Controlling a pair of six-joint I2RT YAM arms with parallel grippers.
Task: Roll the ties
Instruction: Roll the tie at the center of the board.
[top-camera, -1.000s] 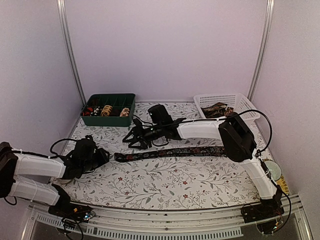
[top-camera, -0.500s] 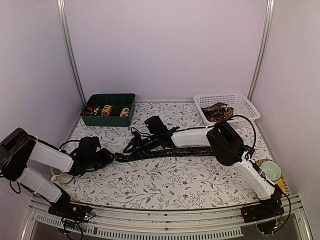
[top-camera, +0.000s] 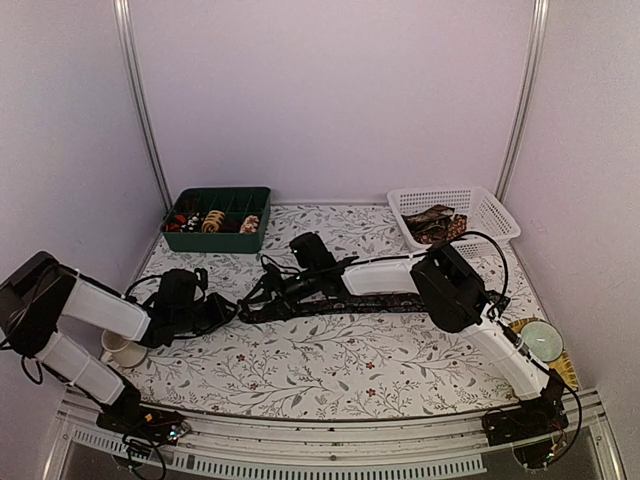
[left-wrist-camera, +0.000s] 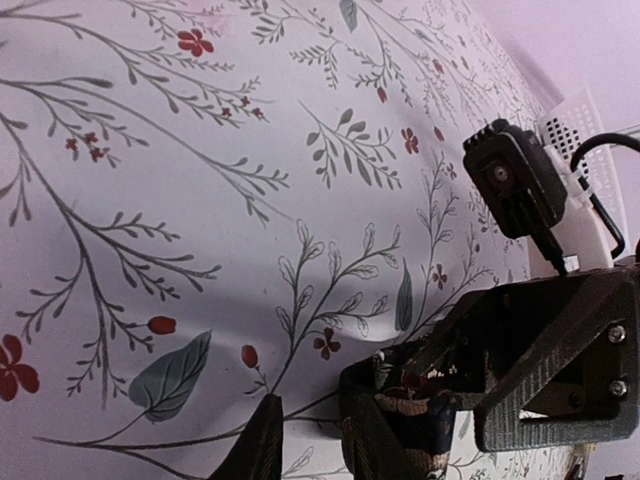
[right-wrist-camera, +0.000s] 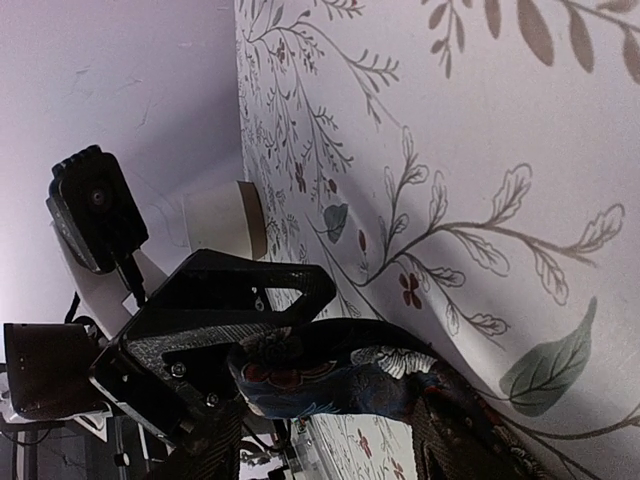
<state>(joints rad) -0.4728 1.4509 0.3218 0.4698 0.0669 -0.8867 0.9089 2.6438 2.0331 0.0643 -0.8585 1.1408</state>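
**Two arms meeting at one end of a flat tie**

The floral tabletop (top-camera: 330, 370) carries everything. The right arm (top-camera: 390, 272) reaches from 4 o'clock across the middle toward 9 o'clock. The left arm (top-camera: 100, 305) comes in from 8 o'clock to meet it. A dark patterned tie (top-camera: 330, 308) lies flat along the 9-to-3 line at the centre, partly under the right arm. Its 9 o'clock end sits where the two sets of jaws meet.

In the right wrist view this end is curled up between the right arm's jaws, which stand apart on either side of it. Whether they press on the cloth cannot be told. In the left wrist view the left arm's jaws stand partly shut, with bare tabletop between them and the tie end just beside one finger (left-wrist-camera: 362, 425).

A white mesh basket (top-camera: 490, 205) at 1 o'clock holds loose ties (top-camera: 435, 222). A green tray (top-camera: 215, 241) at 11 o'clock holds rolled ties (top-camera: 212, 221). A cup (top-camera: 118, 350) stands at 8 o'clock beside the left arm.
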